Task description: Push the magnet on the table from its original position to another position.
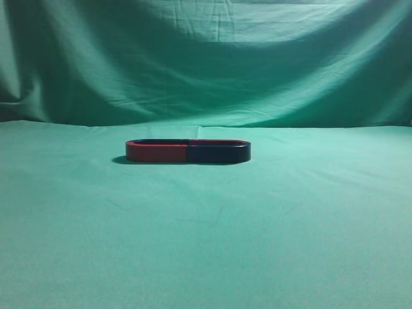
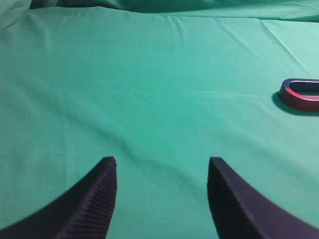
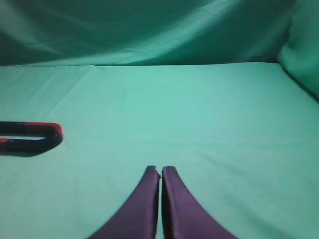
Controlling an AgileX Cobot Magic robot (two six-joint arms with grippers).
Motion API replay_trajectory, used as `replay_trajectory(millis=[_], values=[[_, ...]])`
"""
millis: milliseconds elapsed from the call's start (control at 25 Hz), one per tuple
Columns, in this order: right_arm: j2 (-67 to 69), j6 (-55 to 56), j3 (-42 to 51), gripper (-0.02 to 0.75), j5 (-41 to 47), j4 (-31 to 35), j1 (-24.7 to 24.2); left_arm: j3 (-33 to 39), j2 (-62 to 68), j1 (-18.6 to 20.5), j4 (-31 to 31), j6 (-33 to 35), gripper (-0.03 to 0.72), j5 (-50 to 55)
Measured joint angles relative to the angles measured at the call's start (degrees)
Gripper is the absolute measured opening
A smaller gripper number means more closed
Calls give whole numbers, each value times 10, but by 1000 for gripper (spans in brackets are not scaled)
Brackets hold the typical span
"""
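The magnet (image 1: 219, 152), dark navy on its side with a thin red rim, lies flat on the green-draped table (image 1: 206, 251), just behind its middle. Its open end butts against a same-sized U-shaped magnet with a red side (image 1: 156, 152), so the two form one long oval. The right wrist view shows the navy magnet's curved end (image 3: 35, 137) at the left edge, far left of my right gripper (image 3: 160, 172), which is shut and empty. My left gripper (image 2: 162, 164) is open and empty over bare cloth; the red magnet's end (image 2: 299, 95) lies far to its right. Neither gripper shows in the exterior view.
Wrinkled green cloth hangs as a backdrop (image 1: 206, 58) behind the table. The cloth also rises at the right edge of the right wrist view (image 3: 304, 50). Nothing else lies on the table.
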Motion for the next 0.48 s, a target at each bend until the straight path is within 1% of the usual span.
replay_trajectory(millis=[80, 160, 320, 480], values=[[-3, 3, 17, 0, 3, -1, -22, 0, 0, 0, 0, 0, 372, 0], [-3, 11, 20, 0, 4, -1, -32, 0, 0, 0, 0, 0, 372, 0], [-4, 16, 21, 0, 29, -1, -33, 0, 0, 0, 0, 0, 372, 0], [-5, 17, 21, 0, 33, -4, -33, 0, 0, 0, 0, 0, 372, 0]])
